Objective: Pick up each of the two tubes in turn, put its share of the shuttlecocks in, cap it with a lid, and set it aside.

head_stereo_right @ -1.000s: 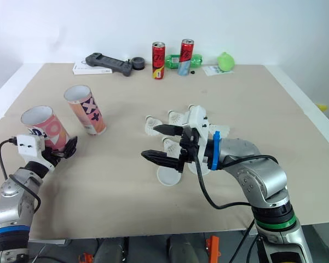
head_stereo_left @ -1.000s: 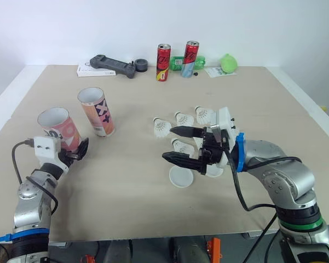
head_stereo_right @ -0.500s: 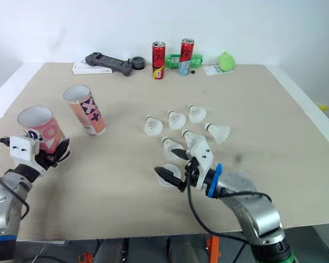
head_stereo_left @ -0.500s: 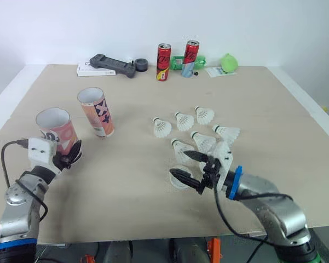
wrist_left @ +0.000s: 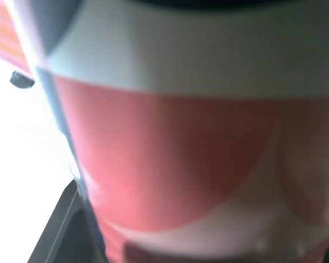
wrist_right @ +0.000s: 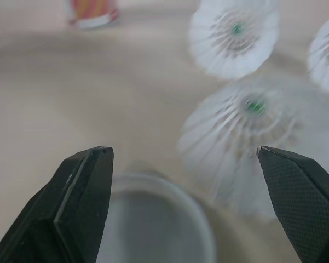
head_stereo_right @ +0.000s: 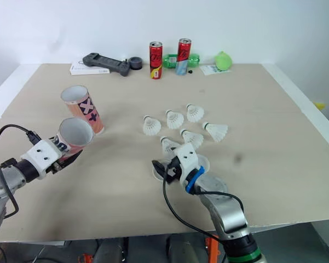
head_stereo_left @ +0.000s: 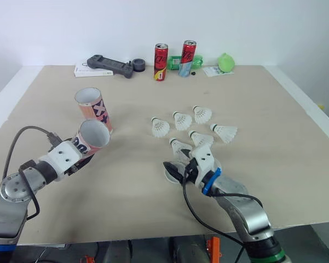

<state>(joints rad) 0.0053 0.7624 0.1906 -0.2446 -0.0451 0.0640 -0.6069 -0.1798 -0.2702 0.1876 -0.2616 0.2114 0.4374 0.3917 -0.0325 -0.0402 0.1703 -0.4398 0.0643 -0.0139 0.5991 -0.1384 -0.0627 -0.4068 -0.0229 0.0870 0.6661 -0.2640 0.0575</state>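
Pink-and-white cardboard tube [head_stereo_left: 92,138] sits tilted in the clenched left gripper [head_stereo_left: 76,160], off the beige table [head_stereo_left: 126,189]; the right gripper [wrist_right: 180,149] hangs spread over a round white lid [wrist_right: 153,230].

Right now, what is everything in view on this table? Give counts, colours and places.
beige table: one, holds everything.
pink patterned cardboard tube: one, standing, table's left.
second pink tube: one, tilted, held in the left gripper.
white feather shuttlecocks: six, clustered mid-table.
translucent round lid: at least one, below the right gripper.
red drink cans: two, far edge.
green plastic bottle: one, lying behind the cans.
green round ball: one, far edge, right of the cans.
black handheld controller: one, far left.
black tape roll: one, beside the controller.
left gripper: black, shut on the second pink tube.
right gripper: black, open, low over the lid.
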